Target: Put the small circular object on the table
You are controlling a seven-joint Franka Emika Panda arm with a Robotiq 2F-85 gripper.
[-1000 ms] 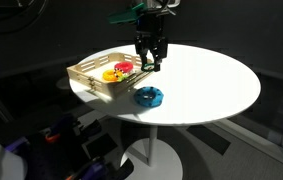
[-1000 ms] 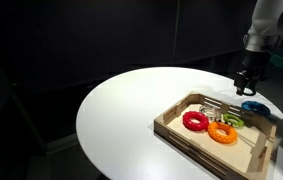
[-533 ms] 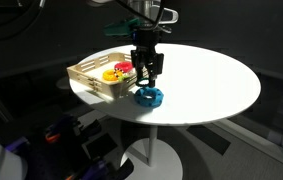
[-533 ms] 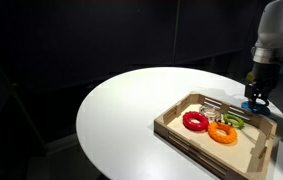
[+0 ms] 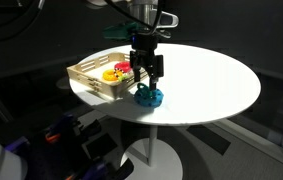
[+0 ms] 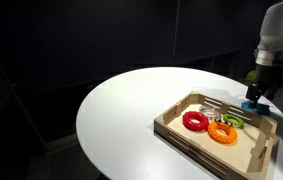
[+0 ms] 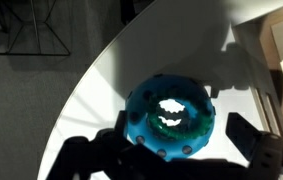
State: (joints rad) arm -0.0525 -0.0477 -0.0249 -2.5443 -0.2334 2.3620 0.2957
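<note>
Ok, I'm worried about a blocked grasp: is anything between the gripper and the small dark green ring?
Nothing visible does. In the wrist view the open gripper hangs straight over the dark green ring, which seems to sit uncovered inside the blue ring.

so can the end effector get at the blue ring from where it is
Probably yes: the end effector hangs right above the blue ring, its fingers open to either side, and only the dark green ring shows in between.

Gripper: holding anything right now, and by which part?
Nothing held, it seems: the gripper has jaws open either side of the blue ring on the table.
</note>
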